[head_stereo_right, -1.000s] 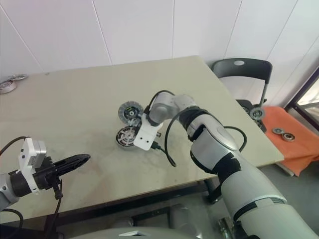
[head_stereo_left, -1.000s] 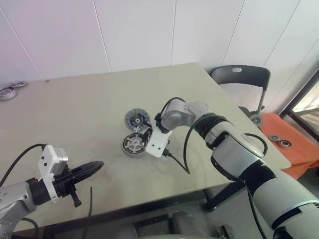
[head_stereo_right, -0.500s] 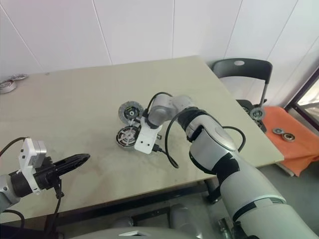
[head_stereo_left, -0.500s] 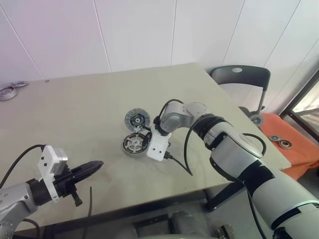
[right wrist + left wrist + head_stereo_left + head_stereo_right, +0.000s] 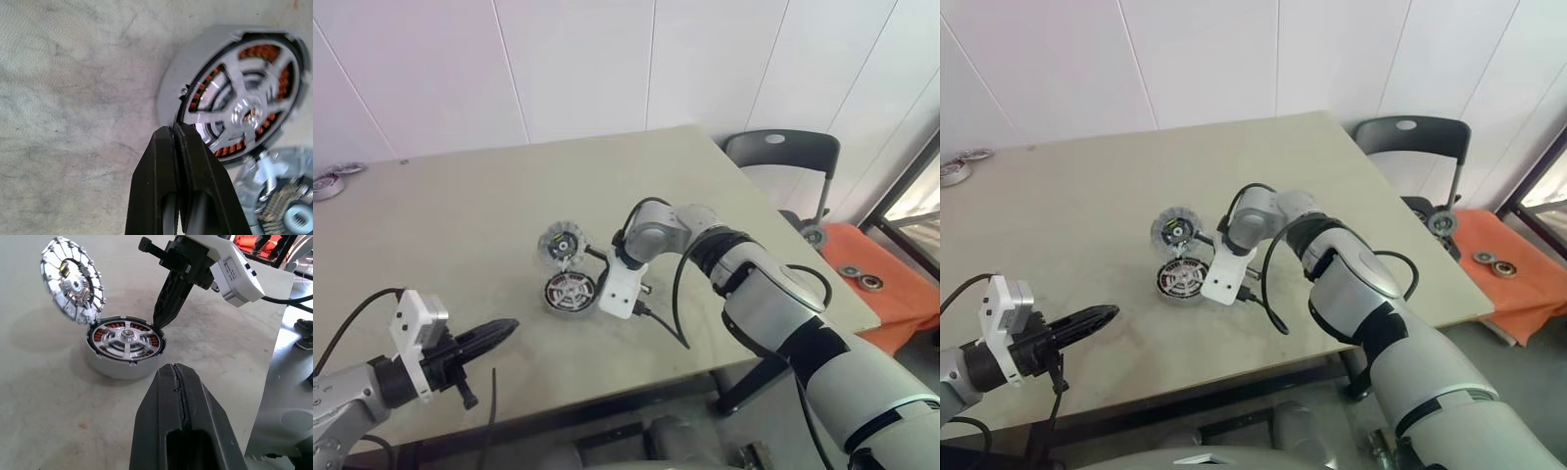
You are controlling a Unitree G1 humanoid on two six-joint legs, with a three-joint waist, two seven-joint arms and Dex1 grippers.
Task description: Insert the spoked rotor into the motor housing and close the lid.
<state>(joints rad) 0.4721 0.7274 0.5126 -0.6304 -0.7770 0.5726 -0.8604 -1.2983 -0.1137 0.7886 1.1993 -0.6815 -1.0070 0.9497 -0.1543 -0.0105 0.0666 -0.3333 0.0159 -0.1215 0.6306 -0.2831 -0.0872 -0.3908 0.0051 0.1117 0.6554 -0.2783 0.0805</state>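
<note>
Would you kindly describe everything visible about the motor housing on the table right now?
The motor housing is a round, flat puck with a pale grey outer wall, lying flat on the beige table. Inside shows a ring of copper-red windings, with silvery spokes running to a shiny centre hub. Its round lid, silvery and ribbed, stands tilted open at one edge. The right pincer, shut, has its black tips at the housing's rim, opposite the lid. The left pincer is shut and apart from it.

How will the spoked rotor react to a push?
Probably won't tip easily: the spoked rotor lies flat inside the motor housing. It looks like stiff metal, so it should not flex. Being round, it may roll if knocked free.
</note>
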